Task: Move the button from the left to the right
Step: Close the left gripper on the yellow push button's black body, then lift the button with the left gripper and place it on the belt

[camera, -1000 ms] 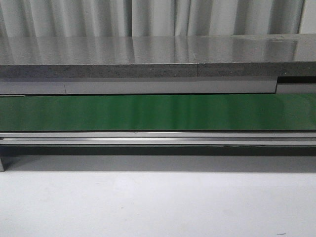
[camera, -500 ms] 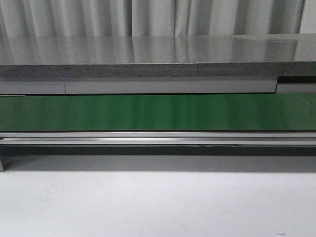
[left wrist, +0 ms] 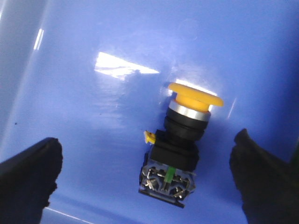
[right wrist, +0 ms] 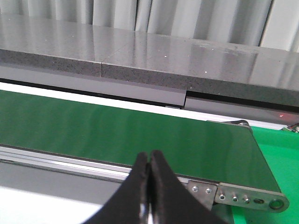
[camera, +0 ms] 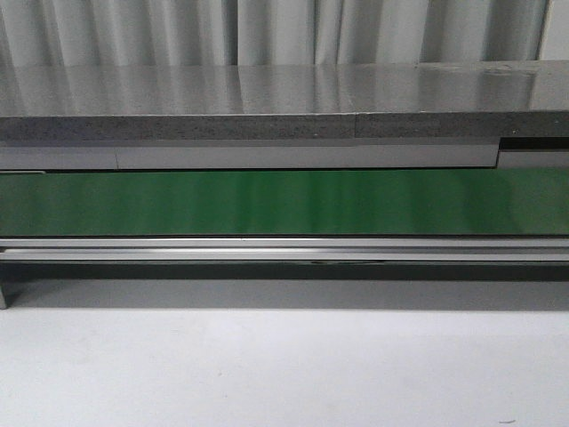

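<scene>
The button (left wrist: 180, 144) lies on its side on a glossy blue surface (left wrist: 93, 46), orange-yellow cap toward the far end, terminal block toward the wrist. The left gripper (left wrist: 145, 177) is poised over it with fingers spread wide, one either side of the black body and neither touching it. The right gripper (right wrist: 149, 175) is idle, its fingers pressed together on nothing, facing the green conveyor belt (right wrist: 117, 130). The front view shows neither arm nor the button. Risks noted: the body sits nearer one finger than the other, so closing may shove or spin it on the slick surface. A grip landing on the round cap or collar could slip and let it drop in transit.
</scene>
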`<state>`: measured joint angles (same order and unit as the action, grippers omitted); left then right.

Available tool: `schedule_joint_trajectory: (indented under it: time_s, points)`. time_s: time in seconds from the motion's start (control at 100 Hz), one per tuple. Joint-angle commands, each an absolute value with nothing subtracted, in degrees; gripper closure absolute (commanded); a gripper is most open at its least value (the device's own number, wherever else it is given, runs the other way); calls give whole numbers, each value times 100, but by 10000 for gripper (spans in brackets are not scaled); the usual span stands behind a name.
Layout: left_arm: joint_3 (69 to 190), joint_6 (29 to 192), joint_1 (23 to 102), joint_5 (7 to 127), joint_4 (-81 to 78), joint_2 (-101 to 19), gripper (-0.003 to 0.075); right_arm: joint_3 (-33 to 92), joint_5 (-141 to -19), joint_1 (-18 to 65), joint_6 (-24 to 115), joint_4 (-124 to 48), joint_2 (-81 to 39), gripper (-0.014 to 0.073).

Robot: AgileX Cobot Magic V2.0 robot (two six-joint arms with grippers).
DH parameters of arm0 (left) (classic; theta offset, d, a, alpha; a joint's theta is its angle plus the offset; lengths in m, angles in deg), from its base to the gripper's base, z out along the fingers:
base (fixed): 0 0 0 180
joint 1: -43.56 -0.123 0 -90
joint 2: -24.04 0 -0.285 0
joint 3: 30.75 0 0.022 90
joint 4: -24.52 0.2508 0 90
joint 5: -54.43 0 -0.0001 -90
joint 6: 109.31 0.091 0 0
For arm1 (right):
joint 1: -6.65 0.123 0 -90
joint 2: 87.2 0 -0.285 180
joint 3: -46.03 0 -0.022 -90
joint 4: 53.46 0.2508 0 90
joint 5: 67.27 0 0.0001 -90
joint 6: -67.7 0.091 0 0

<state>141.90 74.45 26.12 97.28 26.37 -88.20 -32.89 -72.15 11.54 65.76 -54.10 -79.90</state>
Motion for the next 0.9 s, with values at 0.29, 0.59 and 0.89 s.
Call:
schedule_joint_trajectory:
  time_s: [0.29,0.59,0.89]
  points:
    - [14373,7446,2608,9565,2577,-9081,71,-3286,-6727,1144,6579,-5467,-8088,662]
    - [14363,7485,2608,9586,2577,-9143,399,-3286,-6727,1144,6579,-5467,-8088,662]
    - [14373,7485,2608,9639,2577,-8756,715,-3286,-6727,1144,6579,-5467,-8088,662]
